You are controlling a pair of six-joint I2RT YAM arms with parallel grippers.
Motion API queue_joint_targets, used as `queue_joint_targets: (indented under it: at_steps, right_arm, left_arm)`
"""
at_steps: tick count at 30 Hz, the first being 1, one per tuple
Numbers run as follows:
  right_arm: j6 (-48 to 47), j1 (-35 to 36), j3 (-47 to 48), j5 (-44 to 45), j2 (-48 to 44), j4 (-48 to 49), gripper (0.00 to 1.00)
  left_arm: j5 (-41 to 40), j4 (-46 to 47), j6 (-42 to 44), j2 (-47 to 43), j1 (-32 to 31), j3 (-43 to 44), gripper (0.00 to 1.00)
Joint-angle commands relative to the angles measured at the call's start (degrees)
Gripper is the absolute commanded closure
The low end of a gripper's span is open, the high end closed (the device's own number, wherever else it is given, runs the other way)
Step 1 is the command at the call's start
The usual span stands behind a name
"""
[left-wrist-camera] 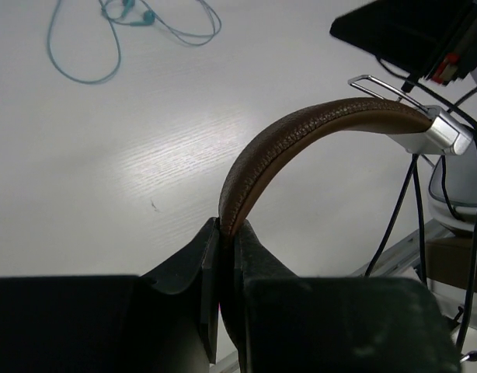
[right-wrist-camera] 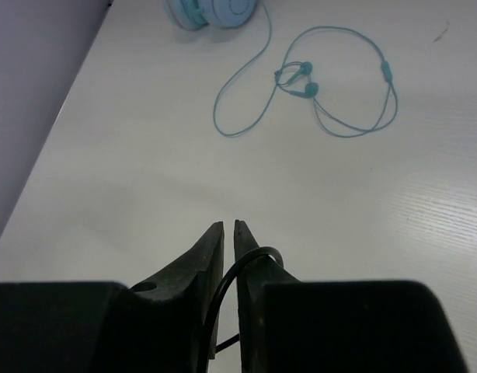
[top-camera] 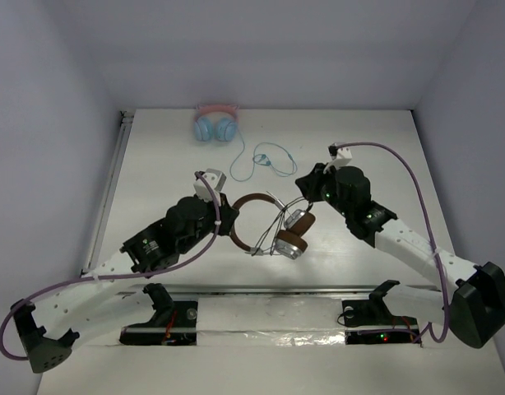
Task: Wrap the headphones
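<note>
Top external: you look down from above and behind the arm bases, with the whole bench (top-camera: 154, 164) in frame.
Left wrist: you sit close behind the left gripper (left-wrist-camera: 227, 225), looking low across the bench.
Right wrist: you sit close behind the right gripper (right-wrist-camera: 228, 227), angled down at the bench.
Shared: blue cable (top-camera: 267, 161) in all three views; headphones (top-camera: 290, 243) in top and left wrist.

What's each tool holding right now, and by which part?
The left tool grips the headphones by the brown headband; the right tool pinches their thin dark cable.
</note>
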Motion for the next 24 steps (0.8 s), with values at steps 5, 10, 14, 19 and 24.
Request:
queue_joint_targets:
  at_steps: [5, 10, 14, 19, 24]
  right_arm:
    - [4.43, -0.91, -7.11, -5.14, -6.31, 11.03, 0.83]
    - [7.85, -0.91, -14.14, -6.38, -10.19, 16.23, 0.83]
    - [11.8, -0.91, -18.89, -11.46, -12.56, 23.77, 0.82]
    - [13.04, -0.91, -21.88, -17.01, -11.95, 26.78, 0.82]
    - [16.64, -0.91, -25.48, -17.01, -15.02, 29.77, 0.83]
  left_arm:
    - [7.91, 1.26, 1.91, -1.62, 4.46, 9.66, 1.0]
    - [10.99, 2.31, 0.78, 0.4, 9.2, 13.53, 1.0]
    - [11.61, 3.63, -1.07, 3.03, 10.63, 17.39, 1.0]
    - [13.1, 6.52, -3.62, 6.9, 12.38, 17.76, 1.0]
    - [15.91, 12.15, -8.44, 8.75, 16.32, 15.47, 1.0]
